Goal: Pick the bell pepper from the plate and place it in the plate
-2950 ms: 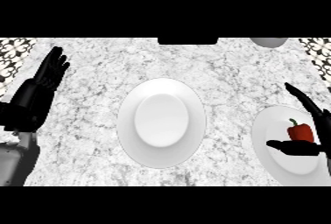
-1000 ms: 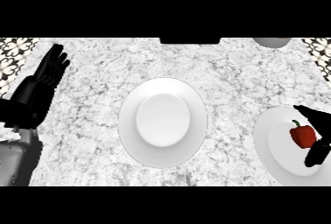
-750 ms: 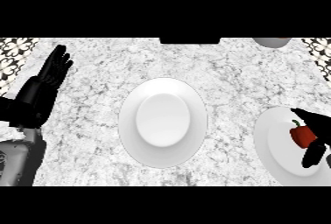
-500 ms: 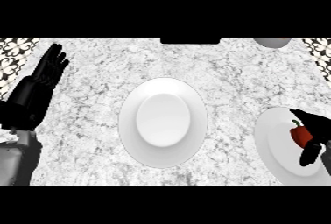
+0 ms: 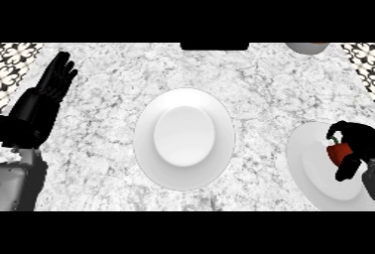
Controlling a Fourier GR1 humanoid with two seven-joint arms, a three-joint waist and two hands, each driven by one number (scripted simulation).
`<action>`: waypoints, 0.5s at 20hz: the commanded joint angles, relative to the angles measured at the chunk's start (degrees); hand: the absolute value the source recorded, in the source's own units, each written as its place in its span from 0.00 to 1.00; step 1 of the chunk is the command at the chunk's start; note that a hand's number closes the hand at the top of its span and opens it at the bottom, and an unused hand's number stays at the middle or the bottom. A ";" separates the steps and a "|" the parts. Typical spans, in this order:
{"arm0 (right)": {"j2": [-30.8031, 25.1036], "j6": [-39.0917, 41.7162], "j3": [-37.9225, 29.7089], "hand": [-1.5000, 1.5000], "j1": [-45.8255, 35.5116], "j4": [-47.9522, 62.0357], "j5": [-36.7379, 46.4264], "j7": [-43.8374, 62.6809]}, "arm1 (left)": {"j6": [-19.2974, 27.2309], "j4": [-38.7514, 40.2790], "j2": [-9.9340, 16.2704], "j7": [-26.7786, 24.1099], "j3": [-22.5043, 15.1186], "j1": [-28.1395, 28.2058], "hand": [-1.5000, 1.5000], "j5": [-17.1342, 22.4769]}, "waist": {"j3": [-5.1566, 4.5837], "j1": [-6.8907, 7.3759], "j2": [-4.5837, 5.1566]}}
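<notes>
A red bell pepper sits over the white plate at the right edge. My right hand is curled round it, fingers over its top and thumb below, hiding most of it. Whether the pepper still touches that plate I cannot tell. A second white plate lies bare in the middle of the marble counter. My left hand rests open at the left edge, fingers pointing up and away.
A grey bowl shows partly at the far right of the counter. A dark object sits at the far edge, centre. Patterned tiles border both far corners.
My right hand has closed round the bell pepper and shifted slightly left on the right plate. The left hand has barely moved.
</notes>
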 commanded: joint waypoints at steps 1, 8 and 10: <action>-1.01 -5.66 -2.32 1.00 9.30 -8.44 -1.07 0.26 | -0.35 -1.85 0.74 0.91 1.52 0.86 0.50 0.54 | 0.10 -1.00 -0.27; 0.43 -9.90 -4.03 1.00 21.26 -28.72 -0.37 7.64 | -0.28 -3.77 -0.28 2.00 1.04 2.23 0.50 0.15 | 0.08 -0.83 -0.27; -0.36 -10.52 -4.97 1.00 24.73 -34.68 -1.01 6.55 | 0.49 -1.05 -1.64 0.00 0.01 1.95 0.50 -1.56 | 0.08 -1.09 -0.22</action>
